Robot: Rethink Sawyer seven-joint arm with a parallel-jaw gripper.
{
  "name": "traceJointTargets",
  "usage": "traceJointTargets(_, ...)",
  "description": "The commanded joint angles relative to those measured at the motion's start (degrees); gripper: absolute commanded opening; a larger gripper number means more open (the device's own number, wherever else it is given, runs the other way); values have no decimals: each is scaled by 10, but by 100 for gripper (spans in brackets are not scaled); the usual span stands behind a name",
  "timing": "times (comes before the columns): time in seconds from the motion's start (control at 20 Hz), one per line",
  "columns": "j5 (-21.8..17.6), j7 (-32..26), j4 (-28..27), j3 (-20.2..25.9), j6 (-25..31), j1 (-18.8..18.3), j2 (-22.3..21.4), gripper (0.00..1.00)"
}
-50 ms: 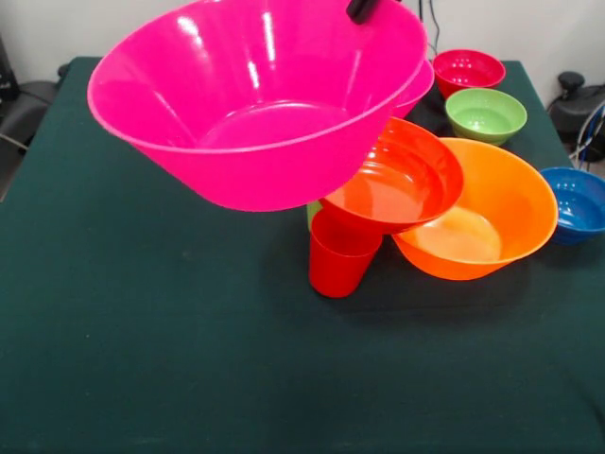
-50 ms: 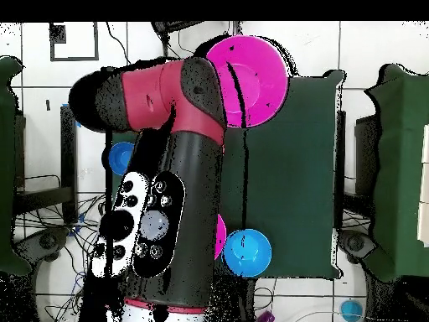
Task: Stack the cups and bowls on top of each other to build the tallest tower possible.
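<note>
On the dark green table [image 1: 142, 359], scattered bowls [image 1: 485, 114]; white wall [image 1: 529, 28] behind.

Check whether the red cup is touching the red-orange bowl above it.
Touching. The front view shows the red-orange bowl resting tilted on the rim of the red cup, no gap between them; the overhead view hides both under the arm.

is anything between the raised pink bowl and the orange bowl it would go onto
Yes. The big pink bowl, held up in the air, hangs above the red-orange bowl, which sits tilted on the red cup and leans over the orange bowl. That bowl covers part of the orange one's near-left rim.
</note>
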Motion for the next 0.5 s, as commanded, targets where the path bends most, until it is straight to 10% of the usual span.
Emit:
traceJointTargets(0.05, 0, 111, -7, 16, 51, 20, 27, 0)
traceJointTargets(0.5, 2, 139, 32, 9, 24, 44, 16, 0)
